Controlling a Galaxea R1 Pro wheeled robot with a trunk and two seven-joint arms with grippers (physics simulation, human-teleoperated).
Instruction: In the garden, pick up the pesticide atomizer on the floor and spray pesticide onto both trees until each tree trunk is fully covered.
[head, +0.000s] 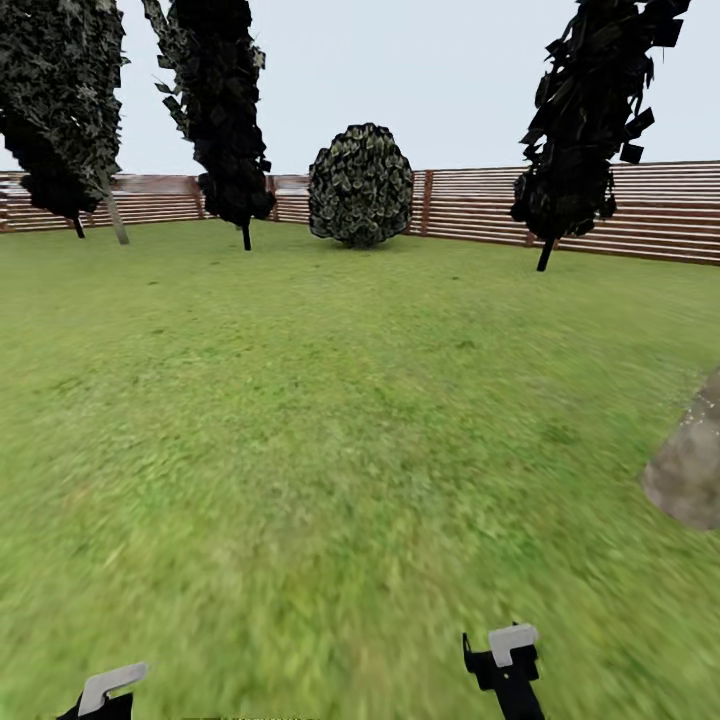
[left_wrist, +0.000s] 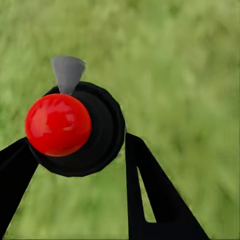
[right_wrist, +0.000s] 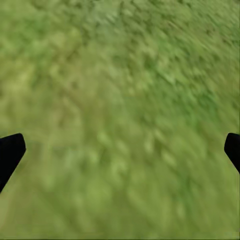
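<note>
Closest to the robot, the left gripper holds the pesticide atomizer, seen end-on from the left wrist camera: a glossy red ball on a round black body, with a grey cone-shaped nozzle pointing away over the grass. One black finger rests against the body on one side and another presses the opposite side, so the jaws are clamped on it, probably to carry it securely across the garden. In the head view the left gripper appears at the bottom edge, and the right gripper sits low to the right. From the right wrist camera, only its two dark fingertips show at opposite edges with blurred lawn between them, so the jaws stand wide apart and empty. A grey mass rises from the grass at the right edge. Farther off stand narrow near-black cypresses, a rounded bush, and the brown slatted fence. No thick pale trunk is visible, so the robot seems to be on its way.
</note>
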